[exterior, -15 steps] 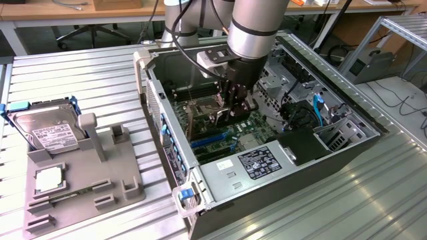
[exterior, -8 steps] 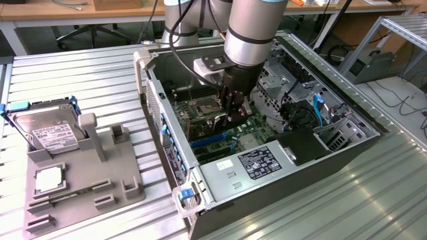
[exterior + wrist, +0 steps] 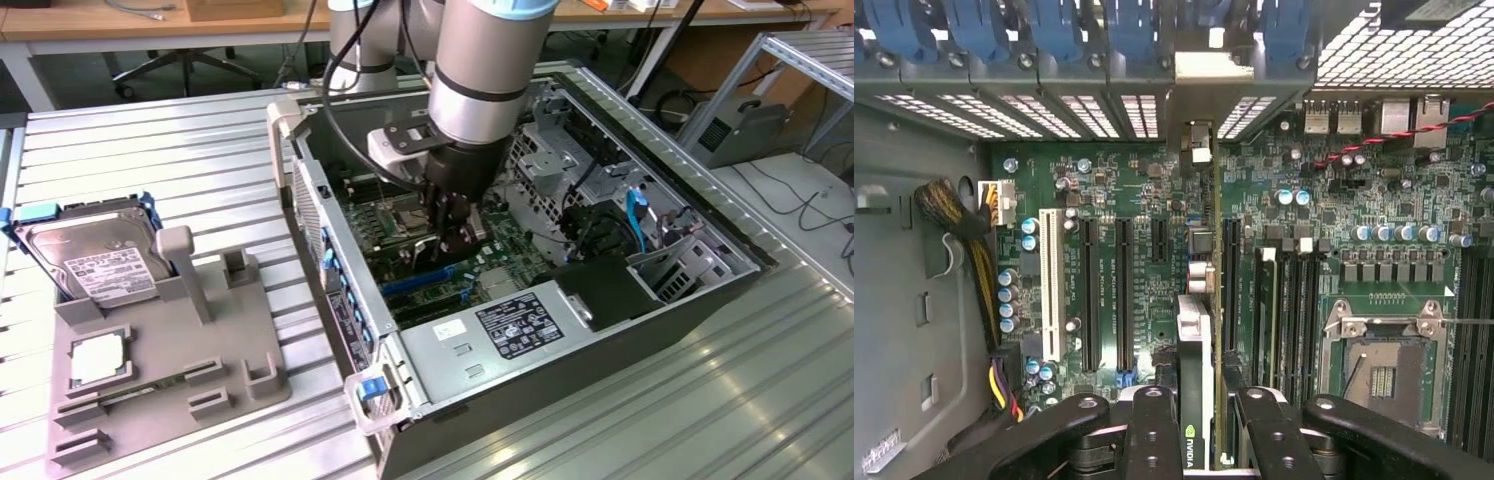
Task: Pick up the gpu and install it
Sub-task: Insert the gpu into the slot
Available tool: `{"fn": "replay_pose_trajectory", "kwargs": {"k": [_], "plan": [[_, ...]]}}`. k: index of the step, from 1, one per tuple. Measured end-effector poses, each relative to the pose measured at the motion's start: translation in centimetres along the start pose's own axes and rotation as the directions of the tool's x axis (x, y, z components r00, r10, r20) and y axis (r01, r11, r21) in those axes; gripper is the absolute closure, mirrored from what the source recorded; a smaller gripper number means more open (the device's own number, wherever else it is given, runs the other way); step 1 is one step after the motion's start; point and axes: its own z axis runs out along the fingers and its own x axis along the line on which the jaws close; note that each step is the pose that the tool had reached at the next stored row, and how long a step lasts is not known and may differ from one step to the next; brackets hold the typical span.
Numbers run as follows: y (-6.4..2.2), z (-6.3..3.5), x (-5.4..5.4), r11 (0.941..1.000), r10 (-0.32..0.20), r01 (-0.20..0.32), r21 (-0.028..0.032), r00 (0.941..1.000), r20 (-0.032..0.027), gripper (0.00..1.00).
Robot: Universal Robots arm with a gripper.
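My gripper reaches down inside the open computer case, just above the green motherboard. In the wrist view the gpu appears edge-on, a thin black card with a green logo, standing upright between my two black fingers. The gripper is shut on the gpu. The card sits over the motherboard in line with the long black expansion slots. A beige metal bracket lies in line with the card at the case's rear slot openings.
On the exterior view's left, a grey holder carries a silver hard drive and a small square chip. Inside the case are the power supply, a CPU socket, memory slots and a cable bundle.
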Motion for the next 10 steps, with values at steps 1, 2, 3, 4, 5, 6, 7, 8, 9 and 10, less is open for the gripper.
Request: {"fn": "replay_pose_trajectory", "kwargs": {"k": [1, 2, 3, 4, 5, 6, 7, 8, 9, 10], "plan": [[0.06, 0.05, 0.00, 1.0000, 0.000, 0.000, 0.0000, 1.0000, 0.0001, 0.73], [0.09, 0.09, 0.00, 1.0000, 0.000, 0.000, 0.0000, 1.0000, 0.0001, 0.73], [0.12, 0.17, 0.00, 1.0000, 0.000, 0.000, 0.0000, 1.0000, 0.0000, 0.73], [0.13, 0.23, 0.00, 1.0000, 0.000, 0.000, 0.0000, 1.0000, 0.0000, 0.73], [0.15, 0.30, 0.00, 1.0000, 0.000, 0.000, -0.0001, 1.0000, -0.0001, 0.73], [0.18, 0.37, 0.00, 1.0000, 0.000, 0.000, -0.0001, 1.0000, -0.0001, 0.73], [0.21, 0.44, 0.00, 1.0000, 0.000, 0.000, 0.0000, 1.0000, -0.0002, 0.73], [0.23, 0.51, 0.00, 1.0000, 0.000, 0.000, 0.0000, 1.0000, -0.0005, 0.73], [0.25, 0.58, 0.00, 1.0000, 0.000, 0.000, 0.0000, 1.0000, -0.0005, 0.73], [0.27, 0.62, 0.00, 1.0000, 0.000, 0.000, -0.0001, 1.0000, -0.0006, 0.73]]}}
